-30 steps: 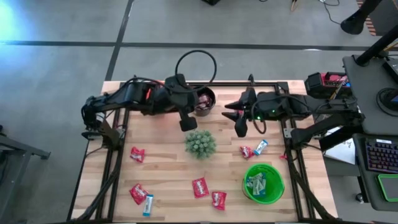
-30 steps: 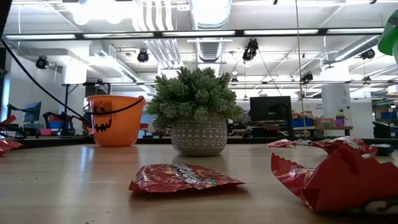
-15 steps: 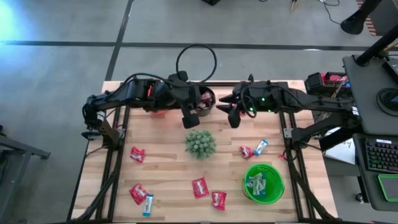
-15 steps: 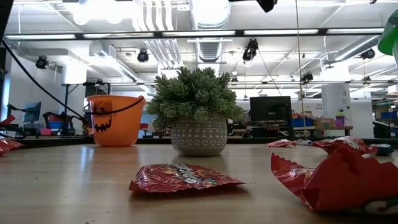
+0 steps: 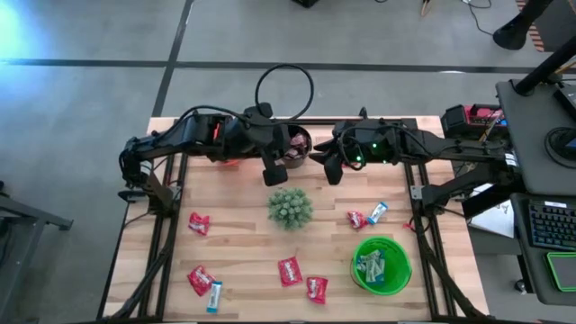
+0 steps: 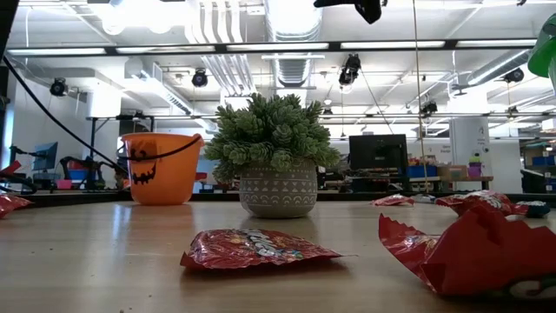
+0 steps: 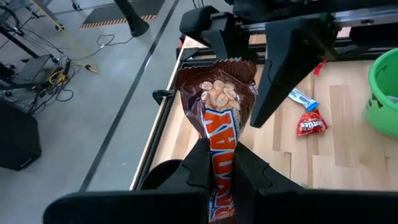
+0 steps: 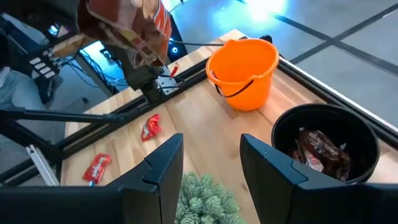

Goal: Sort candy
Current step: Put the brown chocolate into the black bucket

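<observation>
My left gripper point(image 5: 274, 173) hovers near the table's far edge, beside the black bucket point(image 5: 296, 144), shut on a dark brown candy bar point(image 7: 219, 106). My right gripper point(image 5: 328, 167) hangs open on the bucket's other side, facing the bar; its fingers point(image 7: 285, 68) show beyond the bar in the left wrist view. The black bucket point(image 8: 326, 144) holds brown candy. Red candies point(image 5: 290, 270) and light blue ones point(image 5: 377, 212) lie flat on the wood. The green bucket point(image 5: 381, 263) holds blue candy. The orange bucket point(image 8: 242, 71) stands at the far left. My left gripper pinches the brown candy bar between its two fingers point(image 7: 198, 163), on the orange-lettered middle point(image 7: 221, 138) of the wrapper. The bar's peanut-printed end point(image 7: 217, 87) sticks out past the fingertips. The bar is lifted clear of the table.
A spiky green plant in a pot point(image 5: 290, 207) stands mid-table, just nearer than both grippers. Red wrappers point(image 6: 256, 248) lie close to the near edge. The metal frame rails point(image 5: 168, 234) run along the table's left and right sides.
My right gripper has swung from above the table's right half toward the far edge and the left, ending close beside the black bucket and facing the held bar. My left gripper has stayed nearly in place, still shut on the bar.
</observation>
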You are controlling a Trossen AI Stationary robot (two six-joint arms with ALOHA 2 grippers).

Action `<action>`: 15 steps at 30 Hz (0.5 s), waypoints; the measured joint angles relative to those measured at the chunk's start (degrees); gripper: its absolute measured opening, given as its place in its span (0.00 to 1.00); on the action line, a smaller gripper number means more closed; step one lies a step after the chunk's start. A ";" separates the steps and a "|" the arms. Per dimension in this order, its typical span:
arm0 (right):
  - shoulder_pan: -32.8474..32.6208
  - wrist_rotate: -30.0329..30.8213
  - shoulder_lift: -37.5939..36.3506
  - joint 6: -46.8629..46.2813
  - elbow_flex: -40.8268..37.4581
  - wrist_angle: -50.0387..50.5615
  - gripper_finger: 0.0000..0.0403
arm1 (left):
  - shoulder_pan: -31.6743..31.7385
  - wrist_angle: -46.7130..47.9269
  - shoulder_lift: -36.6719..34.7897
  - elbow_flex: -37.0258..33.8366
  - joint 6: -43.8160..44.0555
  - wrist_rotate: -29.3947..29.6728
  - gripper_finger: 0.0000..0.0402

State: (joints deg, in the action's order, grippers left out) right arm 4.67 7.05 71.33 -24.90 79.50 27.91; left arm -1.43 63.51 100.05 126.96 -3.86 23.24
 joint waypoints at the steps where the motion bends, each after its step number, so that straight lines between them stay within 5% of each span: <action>1: 0.08 0.33 0.04 -0.06 0.00 0.07 0.37 | 0.02 0.00 0.00 0.00 -0.14 0.01 0.02; 15: 0.15 0.44 1.34 -1.13 0.00 0.31 0.37 | 0.09 -0.17 0.00 0.00 -1.25 0.09 0.02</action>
State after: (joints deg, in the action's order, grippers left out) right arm 4.82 7.49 72.67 -26.03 79.50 28.22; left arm -1.34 63.33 100.05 126.96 -5.10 23.33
